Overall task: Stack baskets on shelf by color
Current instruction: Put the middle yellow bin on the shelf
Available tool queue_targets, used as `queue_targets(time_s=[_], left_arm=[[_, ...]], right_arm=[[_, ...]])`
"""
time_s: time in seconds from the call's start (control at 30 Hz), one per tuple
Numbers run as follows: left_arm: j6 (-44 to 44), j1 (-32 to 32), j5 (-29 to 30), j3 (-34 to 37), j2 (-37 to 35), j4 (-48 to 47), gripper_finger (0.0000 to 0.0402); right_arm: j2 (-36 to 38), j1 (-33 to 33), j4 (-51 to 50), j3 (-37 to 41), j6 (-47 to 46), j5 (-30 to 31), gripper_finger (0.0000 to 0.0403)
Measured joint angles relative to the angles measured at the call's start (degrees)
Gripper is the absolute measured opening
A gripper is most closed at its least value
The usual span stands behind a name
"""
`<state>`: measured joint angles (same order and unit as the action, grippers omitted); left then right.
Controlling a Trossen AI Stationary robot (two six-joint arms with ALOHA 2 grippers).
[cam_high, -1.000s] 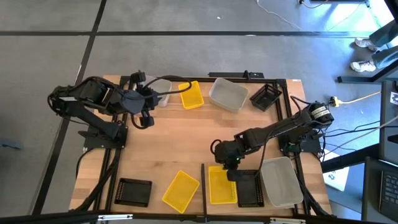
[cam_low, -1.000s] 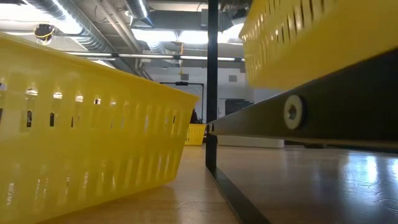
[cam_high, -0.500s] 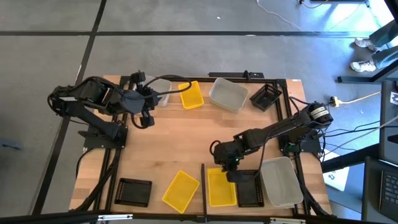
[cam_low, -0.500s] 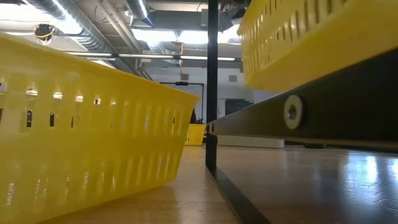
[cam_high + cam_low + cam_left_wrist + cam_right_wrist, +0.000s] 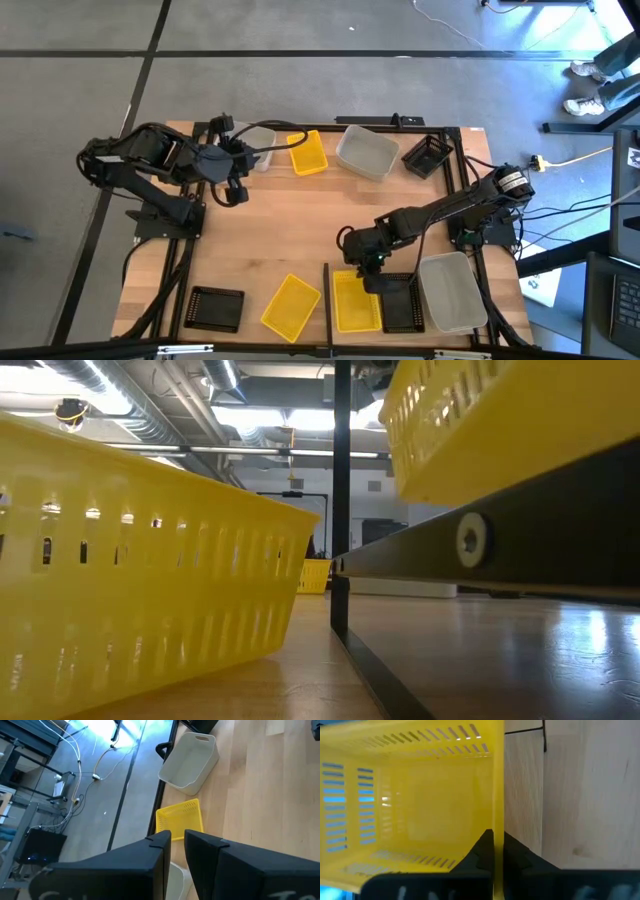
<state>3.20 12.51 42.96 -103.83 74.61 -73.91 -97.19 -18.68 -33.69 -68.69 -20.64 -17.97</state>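
Observation:
My right gripper [image 5: 366, 262] is shut on a yellow basket [image 5: 356, 299] that is held up above the pale shelf [image 5: 340, 272], just right of the dark divider [image 5: 327, 292]. A black basket [image 5: 400, 303] and a grey-white basket [image 5: 449, 291] stand to its right. The low view shows the held basket [image 5: 500, 410] at upper right. A second yellow basket [image 5: 291, 305] lies left of the divider, tilted. My left gripper [image 5: 236, 178] hovers slightly open near the table's far left, touching nothing. My right gripper pinches the far wall of the yellow basket [image 5: 498, 815], with one finger [image 5: 482, 851] inside the basket and one finger [image 5: 514, 853] outside. It comes slanting down from the far side.
Along the far edge stand a grey-white basket [image 5: 258, 148], a yellow basket [image 5: 308, 152], a larger grey-white basket [image 5: 366, 152] and a black basket [image 5: 427, 155]. Another black basket [image 5: 217, 308] lies at the near left corner. Bare planks fill the table's middle.
The held yellow basket has shifted a little in the low view, its corner edging toward the divider. Both arms otherwise stay in place.

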Motion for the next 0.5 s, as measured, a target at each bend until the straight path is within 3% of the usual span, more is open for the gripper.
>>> queue_targets(time_s=[0.17,0.5], left_arm=[[0.00,0.00,0.00,0.00,0.00,0.00,0.0047],[0.00,0.00,0.00,0.00,0.00,-0.02,0.0047]], right_arm=[[0.00,0.00,0.02,0.00,-0.07,0.25,0.0012],[0.00,0.02,0.81,-0.02,-0.06,0.15,0.0080]])
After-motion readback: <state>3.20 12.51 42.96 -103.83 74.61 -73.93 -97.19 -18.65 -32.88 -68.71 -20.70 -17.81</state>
